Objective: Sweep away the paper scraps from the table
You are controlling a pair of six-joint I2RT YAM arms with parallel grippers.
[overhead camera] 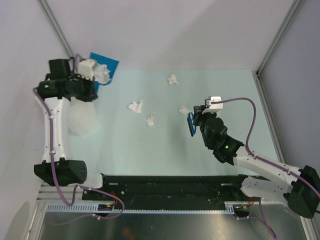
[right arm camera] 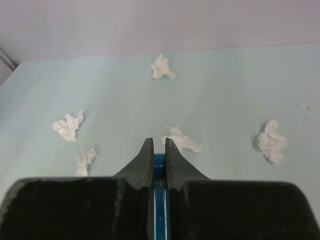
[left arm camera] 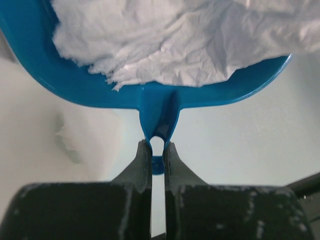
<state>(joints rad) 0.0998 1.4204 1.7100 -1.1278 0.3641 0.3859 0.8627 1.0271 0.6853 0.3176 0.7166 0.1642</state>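
Note:
Several crumpled white paper scraps lie on the pale green table (overhead camera: 225, 90): one at the back (overhead camera: 173, 79), two mid-table (overhead camera: 136, 106) (overhead camera: 149, 120) and one (overhead camera: 184, 109) just beyond my right gripper (overhead camera: 194, 120). That gripper is shut on a blue brush (overhead camera: 190, 124), whose handle shows between its fingers (right arm camera: 159, 167). The right wrist view shows a scrap (right arm camera: 181, 140) right ahead of the fingertips and another (right arm camera: 271, 141) to the right. My left gripper (left arm camera: 157, 145) is shut on the handle of a blue dustpan (left arm camera: 165, 97) heaped with paper (left arm camera: 190, 40), held at the back left (overhead camera: 105, 64).
A tall white bin (overhead camera: 82, 117) stands at the left, beside the left arm and below the raised dustpan. Grey walls and metal frame rails (overhead camera: 265, 95) border the table. The arms' black base rail (overhead camera: 170, 185) runs along the near edge.

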